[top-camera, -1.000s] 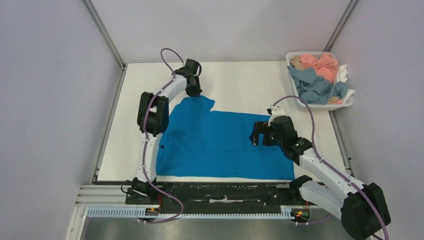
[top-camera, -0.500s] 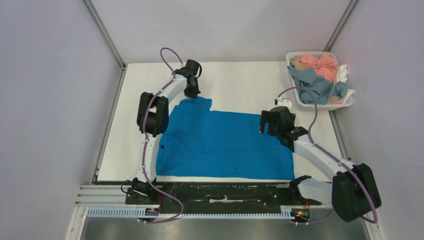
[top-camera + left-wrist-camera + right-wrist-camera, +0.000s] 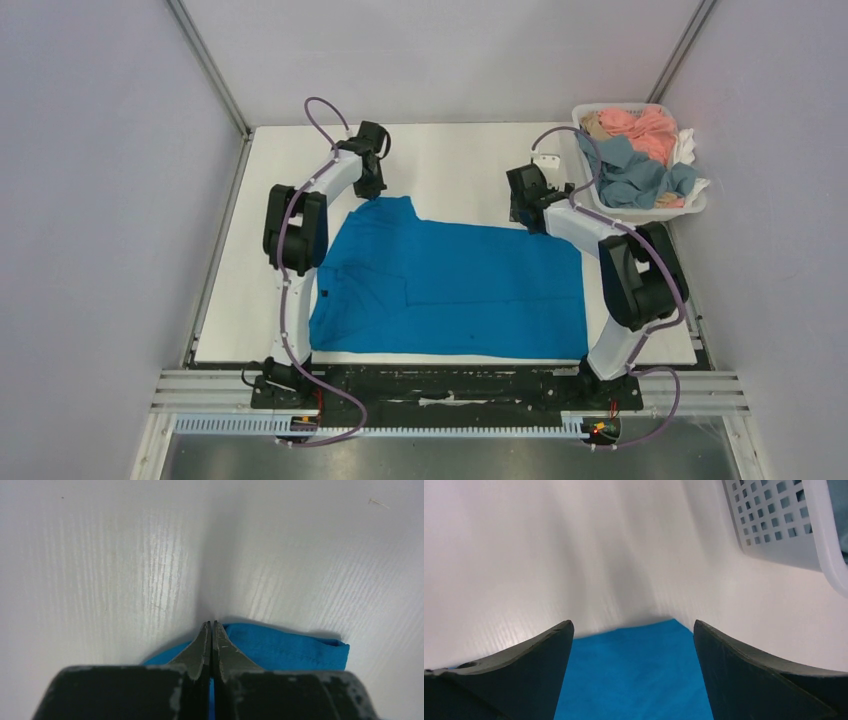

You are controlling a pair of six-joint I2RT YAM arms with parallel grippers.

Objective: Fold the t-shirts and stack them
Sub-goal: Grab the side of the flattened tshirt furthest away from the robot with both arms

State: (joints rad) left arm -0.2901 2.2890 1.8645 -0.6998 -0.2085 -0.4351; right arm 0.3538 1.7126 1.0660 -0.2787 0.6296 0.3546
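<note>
Left of the basket [image 3: 640, 214] and nearer the arm bases, top view: blue t-shirt [image 3: 450, 285] lay spread flat on the table [image 3: 460, 160]. Left gripper [image 3: 372, 192] sat on the shirt's far corner away from the basket, right gripper [image 3: 525, 212] over the far corner next to the basket. Grey-blue shirt [image 3: 630, 170], salmon pink shirt [image 3: 645, 128], white shirt [image 3: 690, 150] and tan shirt [image 3: 592, 124] were heaped inside the basket. Risk, my read: only one corner was gripped, so a lift now would skew the fold. The right arm's cable also ran close to the basket rim and could snag.

Left wrist view: left gripper [image 3: 212, 625] was fully closed, tips pinching the blue t-shirt [image 3: 285, 650] at its edge. The bite looked shallow, so thin soft knit could slip out under pull. Stitched hem showed. The table was white with a fine ribbed grain.

Right wrist view: right gripper [image 3: 633, 623] was spread wide, holding nothing, straddling the corner of the blue t-shirt [image 3: 634, 675]. The basket [image 3: 784, 525] was close on one side. Closing from here could miss the cloth or scrape the table. Basket: hard white plastic, square-hole lattice, rounded rim. The fingers were dark and curved.
</note>
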